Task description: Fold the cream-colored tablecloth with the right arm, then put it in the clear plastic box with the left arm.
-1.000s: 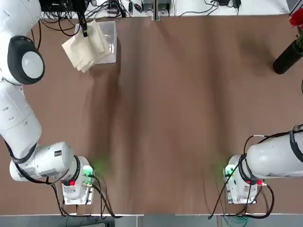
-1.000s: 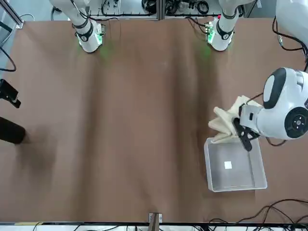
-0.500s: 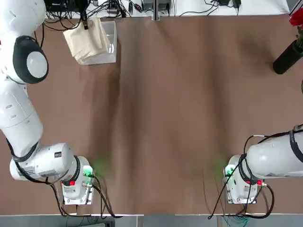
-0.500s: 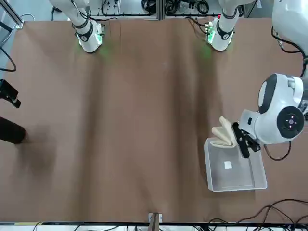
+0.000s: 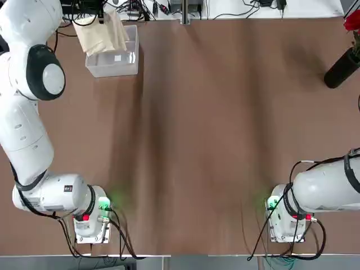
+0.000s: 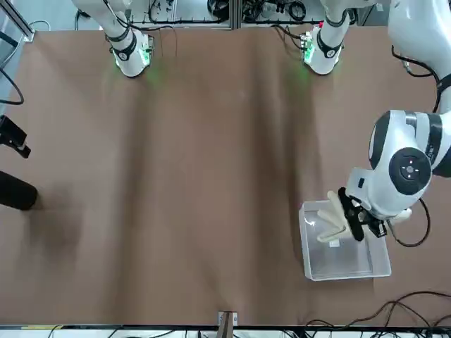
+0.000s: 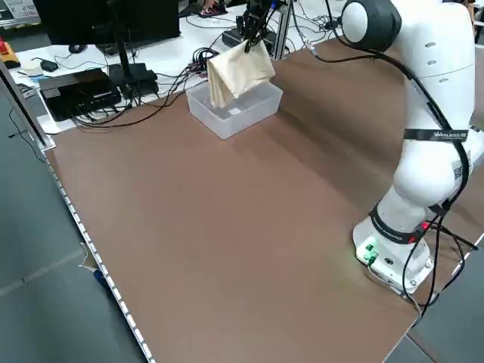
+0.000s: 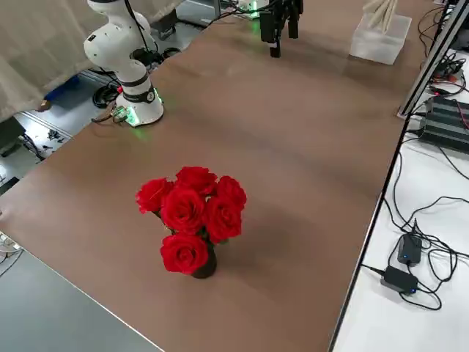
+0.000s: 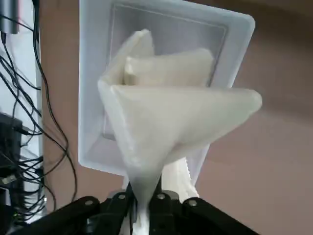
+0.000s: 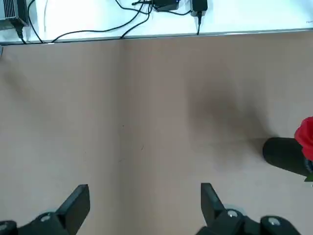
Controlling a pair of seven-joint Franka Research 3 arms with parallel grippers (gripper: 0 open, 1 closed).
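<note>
Left wrist view: left fingers (image 9: 145, 203) pinch cream-colored tablecloth (image 9: 171, 122), hanging over clear plastic box (image 9: 93, 88).

In the top view the picture's upper edge cuts off the left gripper (image 5: 104, 12) above the cream-colored tablecloth (image 5: 103, 35), which hides part of the clear plastic box (image 5: 115, 64), while the right edge crops the roses (image 5: 352, 21).

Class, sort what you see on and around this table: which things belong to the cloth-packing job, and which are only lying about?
In the job:
cream tablecloth, folded, hanging from the left gripper
clear plastic box, beneath it

Lying about:
vase of red roses
cables beyond the table edge
right gripper, open, idle
</note>
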